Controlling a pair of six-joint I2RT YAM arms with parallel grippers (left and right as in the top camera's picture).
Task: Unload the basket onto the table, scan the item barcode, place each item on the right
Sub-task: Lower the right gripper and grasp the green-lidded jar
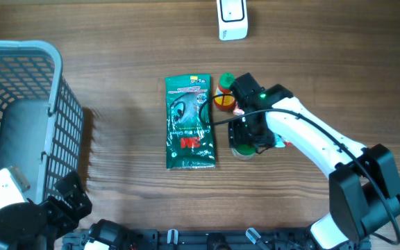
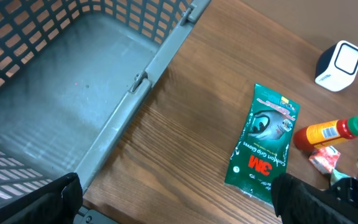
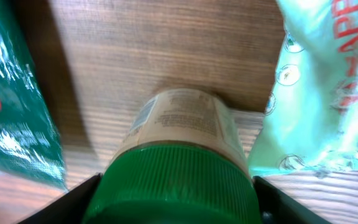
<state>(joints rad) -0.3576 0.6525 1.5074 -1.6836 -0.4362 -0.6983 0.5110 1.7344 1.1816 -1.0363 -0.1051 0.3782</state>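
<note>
R gripper (image 3: 176, 202) is at the green-capped bottle (image 3: 179, 121) just beside the 3M packet (image 1: 189, 121): cap end nearest the wrist, long axis running straight away, fingers (image 3: 67, 202) wide either side of the cap (gripping? can't tell); L gripper (image 2: 176, 193) gapes empty, well apart.

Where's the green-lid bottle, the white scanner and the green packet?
green-lid bottle (image 3: 176, 177), right wrist view, on its lid.
white scanner (image 1: 232, 17), overhead view, on its top face.
green packet (image 1: 189, 123), overhead view, middle of its front.
</note>
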